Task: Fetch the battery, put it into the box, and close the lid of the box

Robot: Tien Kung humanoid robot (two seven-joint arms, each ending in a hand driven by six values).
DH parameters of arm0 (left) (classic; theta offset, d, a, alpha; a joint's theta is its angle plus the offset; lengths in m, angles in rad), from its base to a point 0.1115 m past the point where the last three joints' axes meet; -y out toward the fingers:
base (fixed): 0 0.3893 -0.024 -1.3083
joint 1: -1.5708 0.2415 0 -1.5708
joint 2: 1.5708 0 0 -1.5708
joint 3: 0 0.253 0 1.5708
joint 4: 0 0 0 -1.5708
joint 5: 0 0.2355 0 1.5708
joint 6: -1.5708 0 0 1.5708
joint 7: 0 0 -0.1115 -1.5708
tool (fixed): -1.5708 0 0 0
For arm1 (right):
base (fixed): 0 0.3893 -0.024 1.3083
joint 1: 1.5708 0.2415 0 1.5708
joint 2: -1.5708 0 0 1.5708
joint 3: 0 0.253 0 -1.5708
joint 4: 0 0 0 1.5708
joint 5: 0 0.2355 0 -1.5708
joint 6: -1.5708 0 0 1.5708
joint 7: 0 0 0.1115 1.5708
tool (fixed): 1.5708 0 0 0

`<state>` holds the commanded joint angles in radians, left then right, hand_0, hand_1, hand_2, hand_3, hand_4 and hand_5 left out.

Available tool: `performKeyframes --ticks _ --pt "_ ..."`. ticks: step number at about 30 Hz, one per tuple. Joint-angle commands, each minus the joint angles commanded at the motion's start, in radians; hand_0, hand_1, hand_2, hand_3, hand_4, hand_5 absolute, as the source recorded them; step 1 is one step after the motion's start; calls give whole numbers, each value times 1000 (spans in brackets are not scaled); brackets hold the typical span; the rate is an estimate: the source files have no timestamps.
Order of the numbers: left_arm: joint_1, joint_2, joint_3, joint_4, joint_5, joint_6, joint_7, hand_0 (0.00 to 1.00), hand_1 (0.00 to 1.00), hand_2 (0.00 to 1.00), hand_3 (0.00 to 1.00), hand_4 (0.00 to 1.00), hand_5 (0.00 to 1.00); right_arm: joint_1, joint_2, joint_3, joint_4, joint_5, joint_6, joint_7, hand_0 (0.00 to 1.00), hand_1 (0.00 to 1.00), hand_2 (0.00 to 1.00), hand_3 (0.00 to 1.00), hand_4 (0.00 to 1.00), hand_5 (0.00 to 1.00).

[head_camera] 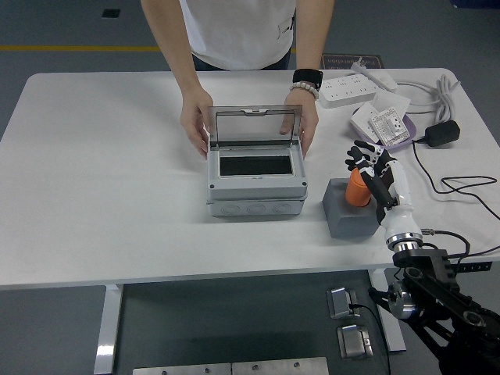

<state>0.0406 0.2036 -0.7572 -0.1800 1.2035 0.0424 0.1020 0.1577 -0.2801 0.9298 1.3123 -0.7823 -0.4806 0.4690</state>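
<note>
An orange battery point(358, 189) stands upright in a grey holder block point(348, 212) right of centre. My right hand point(373, 173) is at the battery, its fingers still spread open. A grey box point(256, 186) sits mid-table with its clear lid point(255, 127) raised and its dark opening showing. A person at the far side holds the box and lid with both hands point(196, 121), one on each side. My left arm is out of view.
A white power strip point(353, 88), white adapters and a purple-edged item point(384, 123) lie at the back right. Black cables point(461, 186) and a black plug point(442, 133) run along the right edge.
</note>
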Motion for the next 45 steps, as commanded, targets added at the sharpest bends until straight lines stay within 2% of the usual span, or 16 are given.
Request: performKeyframes --ticks 16,25,27,32,33,38,39,45 --pt "-2 0 11 0 -6 1 -4 389 582 522 500 2 2 -1 1 7 -17 -26 -2 -15 615 615 632 666 849 497" --pt "-4 -1 9 0 -4 0 -6 390 582 523 501 2 2 1 -6 5 -22 -137 -40 -65 611 611 623 668 845 491" --pt "-4 -1 7 0 -2 0 -6 391 583 522 500 2 2 1 -7 1 -22 -152 -46 -72 609 613 622 661 837 453" --pt "-4 -2 8 0 -4 0 -7 391 583 522 500 2 2 3 -11 -14 -29 -173 -54 -87 609 613 622 661 837 453" --pt "-5 -2 9 0 -4 0 -7 390 582 523 500 2 2 4 -11 -17 -31 -174 -54 -89 606 613 610 652 772 260" --pt "-7 -4 9 0 -4 -2 -7 390 582 523 500 2 2 4 -11 -29 -41 -170 -52 -93 606 613 610 652 772 260" --pt "-7 -4 9 0 -4 -2 -7 391 582 522 500 2 2 5 -11 -30 -42 -169 -52 -94 592 614 609 650 752 179" --pt "-7 -4 8 0 -2 -2 -7 391 582 521 500 2 2 5 -9 -35 -44 -169 -54 -97 595 615 608 646 744 169"
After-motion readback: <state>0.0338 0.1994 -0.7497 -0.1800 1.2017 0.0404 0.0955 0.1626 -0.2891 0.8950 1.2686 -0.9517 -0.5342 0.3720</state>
